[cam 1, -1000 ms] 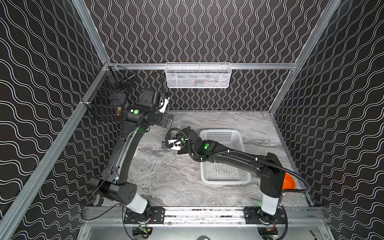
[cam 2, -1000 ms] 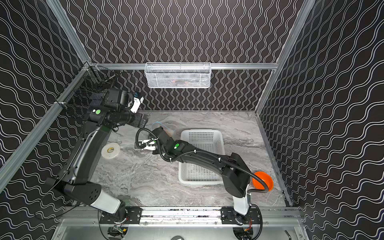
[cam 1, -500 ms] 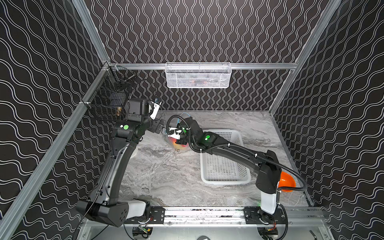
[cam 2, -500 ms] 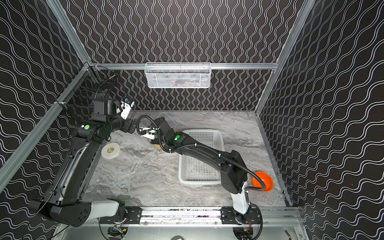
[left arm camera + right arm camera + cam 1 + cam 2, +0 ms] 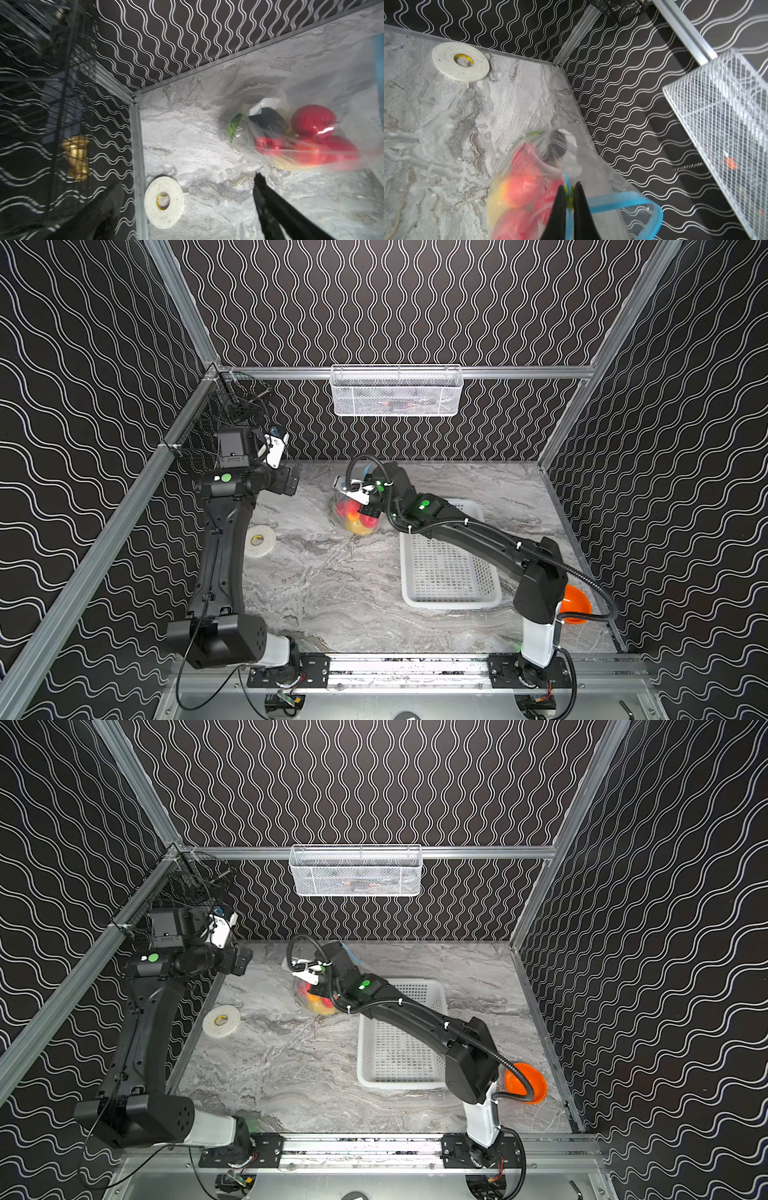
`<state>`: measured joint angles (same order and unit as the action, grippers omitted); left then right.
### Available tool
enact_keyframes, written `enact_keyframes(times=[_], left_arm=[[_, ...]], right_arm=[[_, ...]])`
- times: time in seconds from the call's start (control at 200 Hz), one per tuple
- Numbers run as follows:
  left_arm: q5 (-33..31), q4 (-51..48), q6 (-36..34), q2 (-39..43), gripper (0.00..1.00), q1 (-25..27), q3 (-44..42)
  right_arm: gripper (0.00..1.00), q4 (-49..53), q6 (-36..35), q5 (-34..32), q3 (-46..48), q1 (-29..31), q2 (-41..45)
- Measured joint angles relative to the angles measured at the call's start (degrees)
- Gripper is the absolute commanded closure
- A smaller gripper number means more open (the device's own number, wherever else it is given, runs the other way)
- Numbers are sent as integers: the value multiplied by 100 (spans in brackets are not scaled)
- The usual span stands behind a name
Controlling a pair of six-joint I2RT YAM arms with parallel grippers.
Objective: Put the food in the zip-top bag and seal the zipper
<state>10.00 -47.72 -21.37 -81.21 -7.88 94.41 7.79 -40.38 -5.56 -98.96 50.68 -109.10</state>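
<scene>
Black left gripper (image 5: 290, 484): mine, jaws wide, empty, back left.
Tape roll (image 5: 260, 540): flat on table (image 5: 332, 593), left edge.
Zip-top bag (image 5: 324, 89): back middle, held by its top edge.
Food (image 5: 356, 519): red, yellow pieces inside bag.
Right gripper (image 5: 569, 194): mine, narrow, pinched on zipper (image 5: 623, 200) at yellow slider.
Basket (image 5: 449, 601): right.

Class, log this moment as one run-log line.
right gripper: shut on zipper slider | left gripper: open, empty | food: in zip-top bag | bag mouth: partly open
</scene>
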Motion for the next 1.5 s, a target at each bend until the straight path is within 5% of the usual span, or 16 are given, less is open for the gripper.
enact_keyframes(times=[0.25,0.566,1.497], left_arm=[[1318,205,-341,293,1,-52,-896],[3580,-476,-1945,-251,1,-55,-780],[4437,-317,-2245,-509,1,-52,-393]], right_arm=[[100,-181,487,612,-7,-186,116],[100,-203,695,1045,-551,-197,-238],[100,28,1099,1663,-1838,-175,-640]])
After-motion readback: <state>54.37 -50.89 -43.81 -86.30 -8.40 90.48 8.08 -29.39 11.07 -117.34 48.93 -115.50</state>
